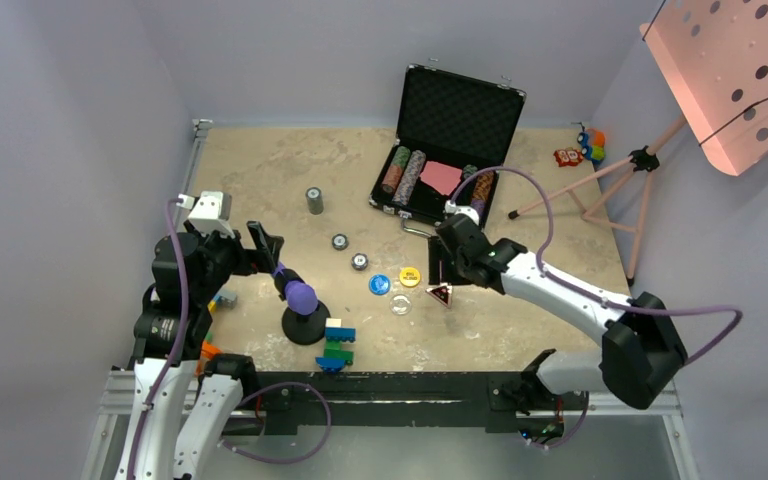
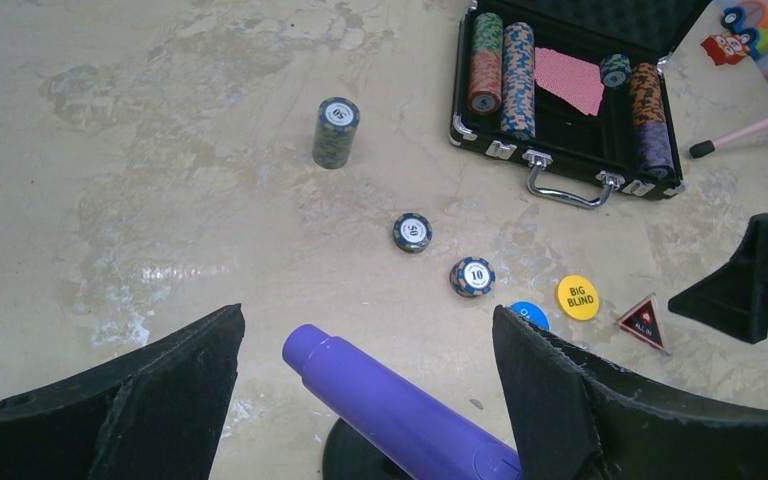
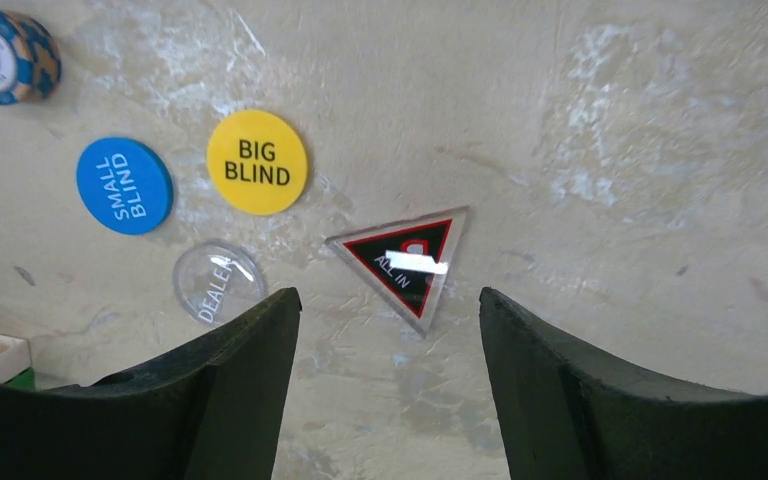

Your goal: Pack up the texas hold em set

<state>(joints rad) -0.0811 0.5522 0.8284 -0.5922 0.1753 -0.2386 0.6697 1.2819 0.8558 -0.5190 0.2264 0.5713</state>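
Between the spread fingers of my right gripper (image 3: 390, 310) nothing was held; the pads stood apart over the table (image 1: 260, 170). The triangular all-in marker (image 3: 405, 258) lay flat just ahead of the gap, with neither pad touching it. Just beyond it to one side sat the clear dealer button (image 3: 219, 283), the blue small-blind button (image 3: 124, 185) and the yellow big-blind button (image 3: 257, 162), close together but each apart from the next. A small stack of ten-value chips (image 3: 0, 55) lay past them.

My left gripper (image 2: 367, 318) was opened wide as well, gripping nothing. The purple-tipped object (image 2: 390, 410) leaned up between its fingers from a black round base (image 1: 305, 325) (whether a pad brushed it I could not tell). Farther out on my left side lay a small stack of fifty-value chips (image 2: 412, 232), and beyond that stood a short chip stack (image 2: 336, 132), upright and alone.

At the far side of the table the black case (image 1: 460, 108) stood open, lid raised and foam showing. Rows of striped chips (image 2: 505, 65) lay on their sides in its compartments, with the pink cards (image 2: 572, 80) between them. A toy-brick figure (image 1: 338, 345) stood at the near edge beside the black base, and a pink tripod stand (image 1: 600, 190) leaned in at the right.
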